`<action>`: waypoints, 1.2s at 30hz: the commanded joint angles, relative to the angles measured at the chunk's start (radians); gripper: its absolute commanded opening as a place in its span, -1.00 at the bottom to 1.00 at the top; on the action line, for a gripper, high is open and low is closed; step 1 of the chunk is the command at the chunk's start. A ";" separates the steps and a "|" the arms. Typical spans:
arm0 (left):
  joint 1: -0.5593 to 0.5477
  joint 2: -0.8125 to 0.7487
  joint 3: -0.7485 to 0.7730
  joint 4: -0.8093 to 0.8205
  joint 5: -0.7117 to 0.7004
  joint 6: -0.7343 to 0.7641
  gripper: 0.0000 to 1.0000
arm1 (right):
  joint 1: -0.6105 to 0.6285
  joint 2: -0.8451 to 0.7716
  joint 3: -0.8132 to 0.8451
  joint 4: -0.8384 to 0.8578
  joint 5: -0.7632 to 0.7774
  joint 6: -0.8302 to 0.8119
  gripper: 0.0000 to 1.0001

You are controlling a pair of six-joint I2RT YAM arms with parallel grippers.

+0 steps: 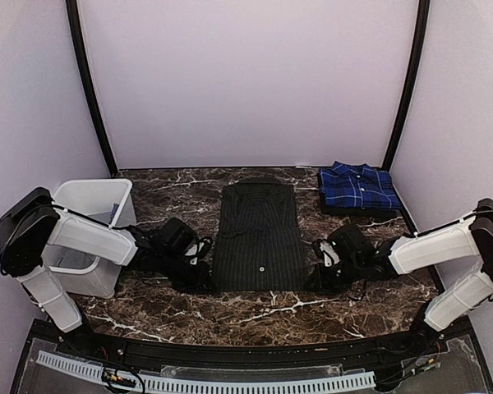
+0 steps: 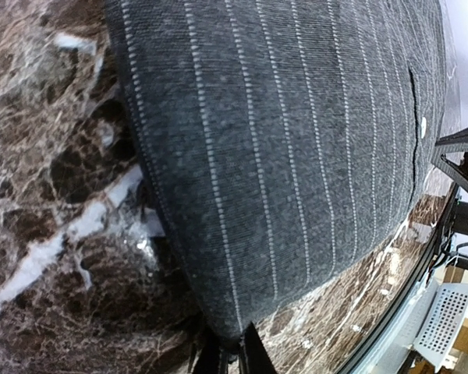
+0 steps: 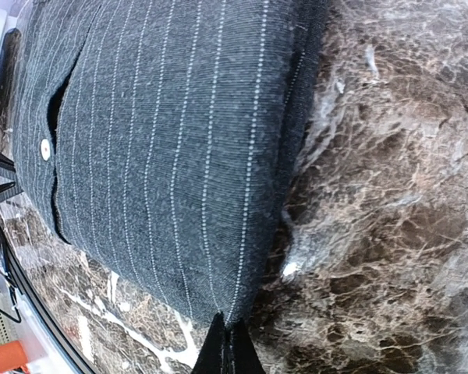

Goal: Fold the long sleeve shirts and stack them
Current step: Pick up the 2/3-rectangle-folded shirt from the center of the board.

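I am pinching the near hem of the black pinstriped shirt (image 1: 259, 234) at both corners. The left tool (image 2: 230, 352) is gripping the near-left corner and the right tool (image 3: 226, 351) is clamping the near-right one, both with jaws almost together. The shirt is lying mid-surface (image 1: 230, 316), folded into a long strip running near to far. Each grip is biting only the very tip of the cloth, so I am worrying that a corner could slip out on the lift and skew the fold, or that only the top layer is being caught. Farther off, the plaid shirt (image 1: 358, 187) is sitting folded at the far right, where a careless swing could drag it. The white bin (image 1: 90, 193) is standing at the left, crowding my left arm.
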 commanded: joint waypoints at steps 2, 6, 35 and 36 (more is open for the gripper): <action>-0.012 -0.021 0.024 -0.050 -0.026 -0.004 -1.00 | 0.025 -0.031 -0.006 0.017 0.016 -0.009 -1.00; -0.030 -0.057 0.014 -0.065 -0.046 -0.012 -1.00 | 0.038 -0.082 -0.020 0.011 0.027 0.001 -1.00; -0.088 -0.125 -0.031 -0.055 -0.089 -0.044 -1.00 | 0.117 -0.047 -0.059 0.043 0.102 0.087 -0.64; -0.088 -0.128 -0.031 -0.059 -0.089 -0.043 -1.00 | 0.119 -0.054 -0.058 0.033 0.105 0.087 -0.79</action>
